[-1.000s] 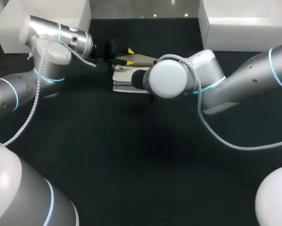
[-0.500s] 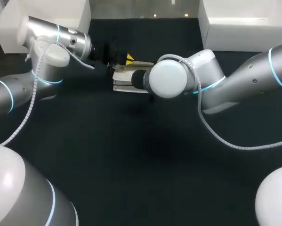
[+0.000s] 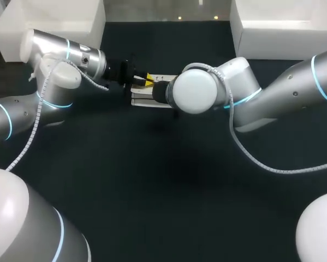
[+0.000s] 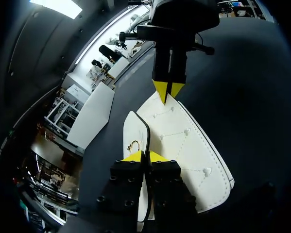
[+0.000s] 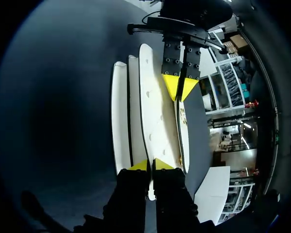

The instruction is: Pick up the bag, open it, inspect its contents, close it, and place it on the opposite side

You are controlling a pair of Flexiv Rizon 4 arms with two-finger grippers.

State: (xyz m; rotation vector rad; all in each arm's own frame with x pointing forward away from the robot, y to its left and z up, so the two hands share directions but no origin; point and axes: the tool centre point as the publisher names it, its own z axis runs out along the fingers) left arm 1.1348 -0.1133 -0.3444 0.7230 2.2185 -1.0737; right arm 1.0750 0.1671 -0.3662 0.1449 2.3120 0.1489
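Pretty sure I'm at the "open it" step right now. The flat white stitched bag with little studs (image 3: 144, 101) sits at the far middle of the dark matte table (image 3: 152, 185), side-on between my two arms. I honestly can't tell whether it's resting on the surface or raised a bit off it.

My left gripper (image 4: 145, 156) has its yellow tips nearly together, nipping a thin white edge of the bag's outer panel. My right gripper (image 5: 150, 164) comes in from the opposite end, and its tips are just as narrow, clamped on one of the white layers there. So it's a two-ended pinch, with the grippers facing each other along the bag.

The way I see it, the next move is to peel those layers apart: one side stays put while the other eases its panel away, slow enough that the thin edges don't slip out of my tips.

The surface is plain, dark and non-shiny. There's a white box at the far left corner (image 3: 59, 22) and another at the far right (image 3: 283, 24).
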